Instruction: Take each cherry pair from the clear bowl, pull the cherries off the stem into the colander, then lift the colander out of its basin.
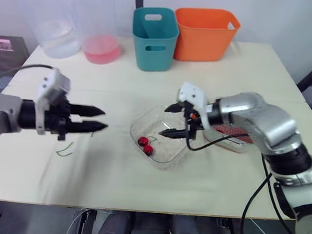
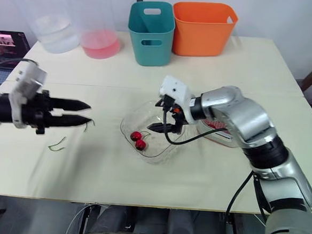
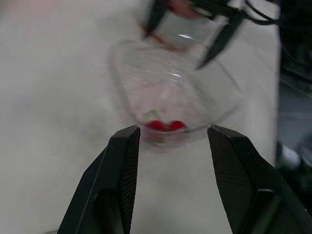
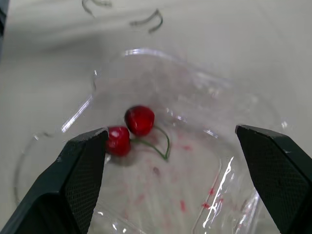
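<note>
Nearest, to the left of the clear bowl [image 1: 160, 136], a thin bare green stem [image 1: 64, 151] lay curled on the pale matte table [image 1: 113, 189]. It suggested that some pairs had already been pulled apart. One cherry pair [image 1: 145, 145] lay in the bowl's near left corner: two glossy round red fruits joined by a fine green stem. The bowl was thin, crinkled clear plastic, smeared with red juice.

The left gripper [image 1: 105, 119] hovered well left of the bowl, its black tapered fingers partly apart and empty. The right gripper [image 1: 164, 121] hung over the bowl, spread wide and holding nothing.

Just right of the bowl, a shallow red-and-white dish [image 1: 232, 134], probably the colander in its basin, was mostly hidden by the arm and apparently not yet lifted.

Far beyond the bowl stood a teal bin [image 1: 154, 37] and an orange bin [image 1: 204, 33].
</note>
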Controlling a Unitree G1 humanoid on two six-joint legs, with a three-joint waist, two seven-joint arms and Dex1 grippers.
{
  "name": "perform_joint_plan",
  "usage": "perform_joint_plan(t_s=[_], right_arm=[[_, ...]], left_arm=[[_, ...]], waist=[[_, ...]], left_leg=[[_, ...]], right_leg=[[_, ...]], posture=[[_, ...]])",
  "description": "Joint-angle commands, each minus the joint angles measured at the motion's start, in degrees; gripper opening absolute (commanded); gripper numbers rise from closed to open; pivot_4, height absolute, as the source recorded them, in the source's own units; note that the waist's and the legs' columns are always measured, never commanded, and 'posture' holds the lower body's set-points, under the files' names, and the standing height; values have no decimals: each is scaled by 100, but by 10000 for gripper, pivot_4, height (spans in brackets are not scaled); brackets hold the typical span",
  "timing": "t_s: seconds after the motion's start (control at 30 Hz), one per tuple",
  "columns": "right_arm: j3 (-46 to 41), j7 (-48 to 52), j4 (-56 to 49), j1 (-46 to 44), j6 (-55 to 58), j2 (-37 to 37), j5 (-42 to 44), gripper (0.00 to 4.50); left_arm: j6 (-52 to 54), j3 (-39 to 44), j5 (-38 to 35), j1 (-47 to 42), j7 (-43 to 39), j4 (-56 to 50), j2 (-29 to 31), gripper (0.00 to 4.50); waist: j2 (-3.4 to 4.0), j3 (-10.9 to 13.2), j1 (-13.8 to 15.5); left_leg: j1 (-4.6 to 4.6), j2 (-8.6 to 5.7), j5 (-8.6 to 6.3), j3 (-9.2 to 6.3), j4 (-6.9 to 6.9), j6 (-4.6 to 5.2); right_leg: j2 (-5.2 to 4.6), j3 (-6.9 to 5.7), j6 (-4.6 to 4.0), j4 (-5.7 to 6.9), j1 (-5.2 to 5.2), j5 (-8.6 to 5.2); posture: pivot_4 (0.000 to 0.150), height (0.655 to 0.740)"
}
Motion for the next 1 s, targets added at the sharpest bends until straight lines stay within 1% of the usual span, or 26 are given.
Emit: perform_joint_plan(t_s=[0.03, 0.13, 0.3, 0.43, 0.57, 0.97, 1.0], right_arm=[[344, 177, 275, -229, -504, 221, -551, 45000], [552, 373, 499, -301, -703, 418, -798, 45000], [854, 1201, 664, -414, -1164, 478, -1005, 45000], [1071, 1714, 1035, -503, -1640, 611, -1291, 45000], [1094, 1917, 1537, -647, -2085, 897, -1587, 45000], [1188, 2270, 2339, -717, -2846, 1428, -2308, 45000], [1180, 2247, 2418, -710, -2903, 1478, -2363, 42171]], left_arm=[[-279, -210, 286, 11, -142, -169, 203, 23097], [-423, -386, 469, 111, -191, -232, 263, 23097], [-455, -389, 475, 135, -187, -278, 262, 23097], [-615, -484, 693, 194, -248, -304, 394, 23097], [-713, -460, 800, 221, -245, -263, 418, 23097], [-750, -443, 831, 123, -165, -168, 320, 23097], [-756, -453, 837, 114, -157, -161, 309, 23463]], waist=[[0, 0, 4], [0, 0, 21], [0, 0, 51], [0, 0, 36], [0, 1, 19], [1, 1, 30], [1, 1, 28]], left_leg=[[-1, 0, 0, 0, 0, 0], [-1, 0, 0, 1, 2, 0], [-3, -3, 0, -1, 4, 0], [-3, -4, -1, -2, 5, 2], [-2, 0, 5, -1, 5, -9], [-2, -2, 7, -2, 5, -12], [-2, -2, 7, -2, 5, -12]], right_leg=[[1, 1, 0, 4, -2, 0], [1, 1, 0, 5, -3, 0], [1, 1, 0, 3, 0, 0], [2, 1, 0, 2, 2, 0], [5, 1, 0, 7, -3, 0], [4, 1, 0, 13, -6, 0], [4, 1, 0, 14, -6, 0]], posture=[[1500, 7394], [1500, 7394], [1500, 7394], [1500, 7394], [1500, 7394], [1500, 7394], [1500, 7394]])
